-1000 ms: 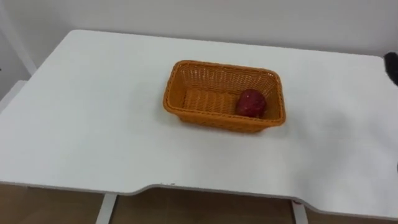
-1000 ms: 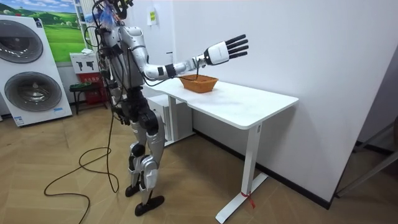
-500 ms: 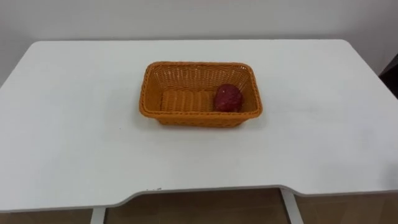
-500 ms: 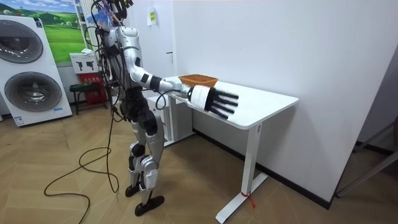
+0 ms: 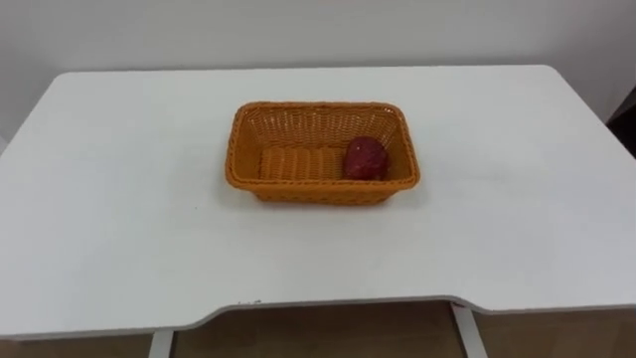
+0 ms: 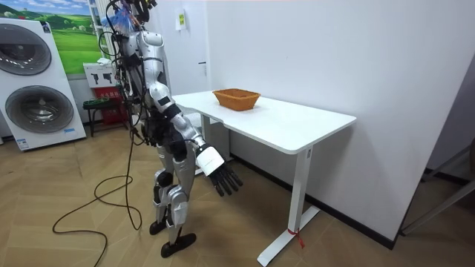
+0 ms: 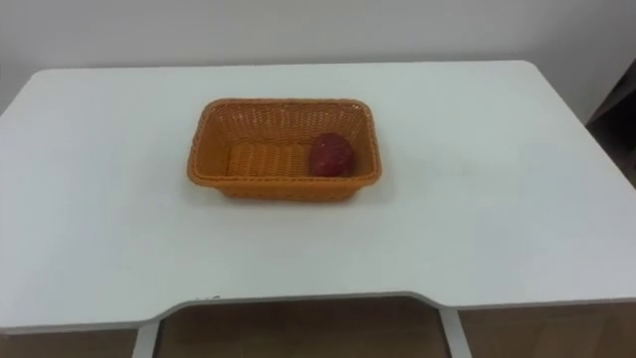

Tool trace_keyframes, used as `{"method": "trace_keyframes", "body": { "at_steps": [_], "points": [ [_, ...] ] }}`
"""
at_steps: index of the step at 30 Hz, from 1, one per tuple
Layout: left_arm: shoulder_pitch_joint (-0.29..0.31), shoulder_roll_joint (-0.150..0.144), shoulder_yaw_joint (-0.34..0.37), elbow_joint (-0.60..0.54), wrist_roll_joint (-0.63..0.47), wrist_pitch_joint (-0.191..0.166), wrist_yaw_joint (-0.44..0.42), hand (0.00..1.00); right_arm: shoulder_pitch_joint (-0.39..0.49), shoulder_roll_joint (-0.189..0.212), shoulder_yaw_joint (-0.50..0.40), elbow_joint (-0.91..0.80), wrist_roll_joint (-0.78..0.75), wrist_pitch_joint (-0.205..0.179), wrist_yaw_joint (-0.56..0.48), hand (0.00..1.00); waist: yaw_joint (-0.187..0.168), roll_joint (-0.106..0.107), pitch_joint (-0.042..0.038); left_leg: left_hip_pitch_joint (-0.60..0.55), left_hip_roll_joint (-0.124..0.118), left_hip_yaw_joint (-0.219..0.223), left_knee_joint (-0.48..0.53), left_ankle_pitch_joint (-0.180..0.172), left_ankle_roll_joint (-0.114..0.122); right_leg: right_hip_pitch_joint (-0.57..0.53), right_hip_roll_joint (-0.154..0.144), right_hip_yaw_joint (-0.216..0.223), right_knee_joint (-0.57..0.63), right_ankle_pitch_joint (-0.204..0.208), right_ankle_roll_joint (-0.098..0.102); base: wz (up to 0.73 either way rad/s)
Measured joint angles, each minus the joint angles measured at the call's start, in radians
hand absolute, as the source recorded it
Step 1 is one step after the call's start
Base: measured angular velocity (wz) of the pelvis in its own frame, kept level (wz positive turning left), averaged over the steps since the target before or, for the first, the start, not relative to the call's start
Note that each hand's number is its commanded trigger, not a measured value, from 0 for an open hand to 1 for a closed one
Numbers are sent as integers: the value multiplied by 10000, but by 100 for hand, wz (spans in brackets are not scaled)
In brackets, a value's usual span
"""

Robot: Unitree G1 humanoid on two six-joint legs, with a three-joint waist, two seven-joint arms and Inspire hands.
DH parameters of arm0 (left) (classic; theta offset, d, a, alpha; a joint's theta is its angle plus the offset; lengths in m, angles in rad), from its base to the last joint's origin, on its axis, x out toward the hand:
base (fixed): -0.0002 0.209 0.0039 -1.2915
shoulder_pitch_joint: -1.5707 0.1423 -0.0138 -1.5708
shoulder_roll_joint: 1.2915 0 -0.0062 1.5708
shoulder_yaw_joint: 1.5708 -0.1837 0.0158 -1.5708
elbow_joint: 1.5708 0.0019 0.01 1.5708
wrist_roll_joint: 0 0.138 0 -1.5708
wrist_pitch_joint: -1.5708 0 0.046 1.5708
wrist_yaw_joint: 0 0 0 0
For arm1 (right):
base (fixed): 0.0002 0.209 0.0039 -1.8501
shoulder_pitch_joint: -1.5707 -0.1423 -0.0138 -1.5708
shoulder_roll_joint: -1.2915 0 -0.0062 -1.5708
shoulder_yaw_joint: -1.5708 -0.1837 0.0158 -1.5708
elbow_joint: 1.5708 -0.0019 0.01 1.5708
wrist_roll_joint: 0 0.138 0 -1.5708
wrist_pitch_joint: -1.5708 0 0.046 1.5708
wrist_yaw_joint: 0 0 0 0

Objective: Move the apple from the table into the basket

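A white table (image 5: pixel 119 229) stands against a plain wall, with the humanoid robot standing upright at its near long side. An orange woven basket (image 5: pixel 318 191) sits about mid-table. The dark red apple (image 5: pixel 366 158) lies inside the basket, at its right end and close to the wall there. In the room view the robot's right hand (image 6: pixel 220 176) hangs beside its thigh, below the tabletop, fingers spread and holding nothing. If the apple is to be lifted out, fingers reaching over the rim could catch the weave and drag or tip the basket, which looks light, and the round apple could roll from a loose grasp. No writing is visible on the table, basket or apple. A small sheet on the wall is probably printed, but is too small to read.
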Motion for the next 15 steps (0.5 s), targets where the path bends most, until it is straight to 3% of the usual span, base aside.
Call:
{"method": "trace_keyframes", "body": {
  "at_steps": [6, 10, 15],
  "points": [
    [149, -94, -1, 41, 13, 25, 5, 0, 38, 137, 935, 1383, -63, 10, 1165, 0, 62, 237, 8, 21, -1, 6, 2, 2, 1, -12, 10, 46, 12, 1, 2, 0],
    [95, -326, -27, 215, 83, 174, 1, 0, 66, 277, 1117, 2253, -252, 680, 2087, 0, 0, 343, 32, 200, -12, 1, -96, 1, 2, 137, -28, 3, -2, -50, 21, 0],
    [3, -571, -154, 308, 84, 394, -46, 0, 60, 518, 1331, 2676, -448, 1107, 2891, 0, 25, 310, 54, 224, -12, -7, -77, -1, 5, 120, -40, -1, -11, -63, 26, 0]
  ]
}}
